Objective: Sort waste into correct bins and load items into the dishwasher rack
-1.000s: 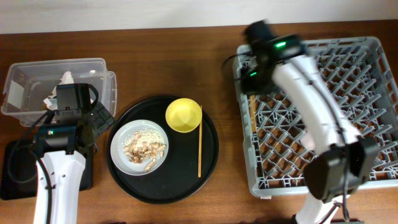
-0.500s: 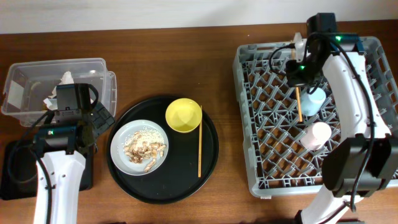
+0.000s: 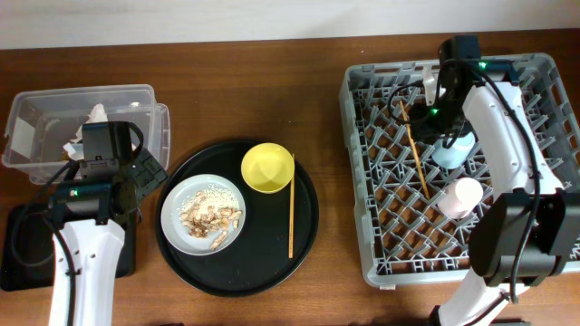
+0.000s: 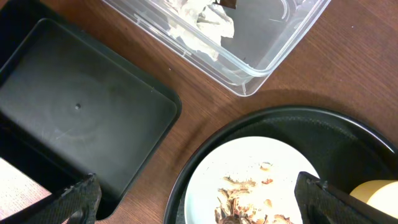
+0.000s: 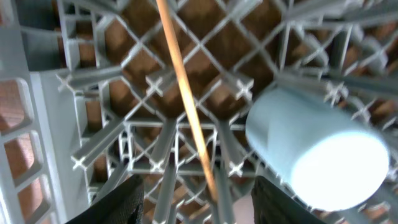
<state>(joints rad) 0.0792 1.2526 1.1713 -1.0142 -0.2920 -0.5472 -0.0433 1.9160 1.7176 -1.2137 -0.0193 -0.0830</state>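
Note:
One wooden chopstick [image 3: 415,149] [image 5: 186,93] lies loose and slanted on the lattice of the grey dishwasher rack [image 3: 535,72]. My right gripper [image 3: 437,113] [image 5: 199,205] hangs just above it, open, its fingers clear of the stick. A light-blue cup [image 3: 453,149] [image 5: 317,155] and a pink cup [image 3: 460,196] lie in the rack beside it. The other chopstick [image 3: 291,217] rests on the round tray next to the yellow bowl [image 3: 266,167]. The plate [image 3: 195,195] [image 4: 249,162] carries food scraps [image 3: 210,217] [image 4: 239,199]. My left gripper [image 3: 140,177] [image 4: 205,202] hovers open near the clear tub's front corner.
The clear tub [image 3: 54,104] [image 4: 273,43] at the far left holds crumpled napkins [image 3: 91,122] [image 4: 208,22]. The shallow black tray [image 3: 18,244] [image 4: 74,112] sits in front of it, under my left arm. A large round black tray [image 3: 272,254] bears the plate and the bowl.
My right arm swung from the rack's left edge across to its back middle. Its jaws have opened and the chopstick it carried now lies on the lattice. The left arm has not moved.

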